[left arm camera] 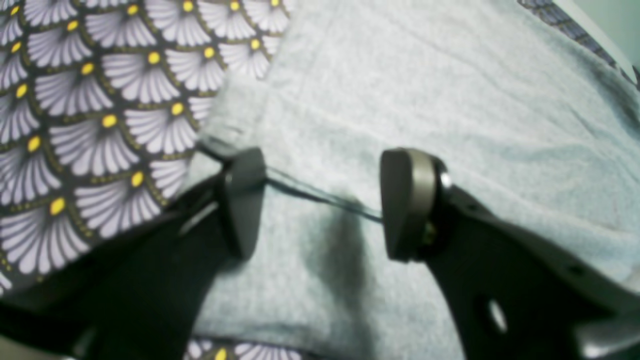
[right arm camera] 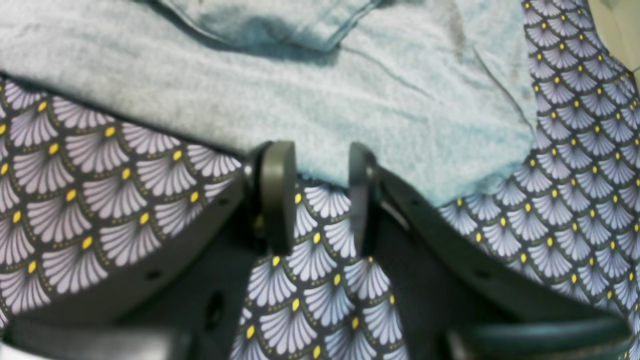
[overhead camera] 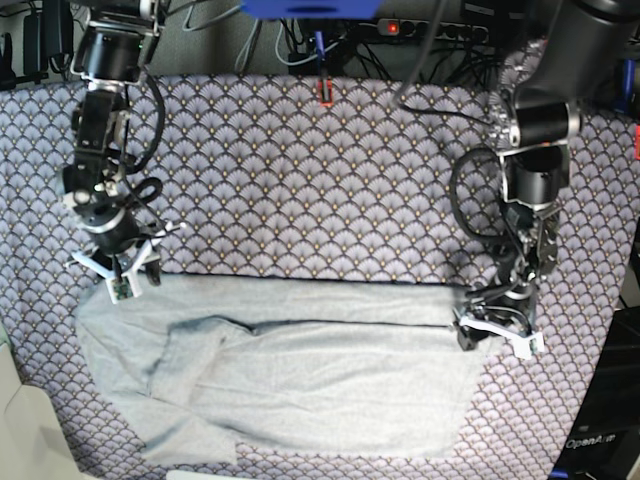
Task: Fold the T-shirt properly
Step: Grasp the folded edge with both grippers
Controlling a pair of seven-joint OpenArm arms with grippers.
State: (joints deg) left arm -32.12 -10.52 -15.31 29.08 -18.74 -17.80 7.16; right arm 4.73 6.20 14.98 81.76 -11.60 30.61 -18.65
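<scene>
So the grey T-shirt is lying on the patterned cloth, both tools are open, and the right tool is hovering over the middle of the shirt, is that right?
Not quite. The right tool is at the edge of the T-shirt, not its middle; the right wrist view shows its open jaws over the patterned cloth at the hem. The left tool is open too.

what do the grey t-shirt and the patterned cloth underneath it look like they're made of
T-shirt: looks like soft, thin knit, probably cotton jersey; matte heathered grey, and it creases and lies limp in soft folds.
Patterned cloth: seems a flat woven fabric, smooth and matte, printed with pale purple scallop fans and yellow dots on a dark ground; it lies flat. The exact fibre of either can't be told.
</scene>
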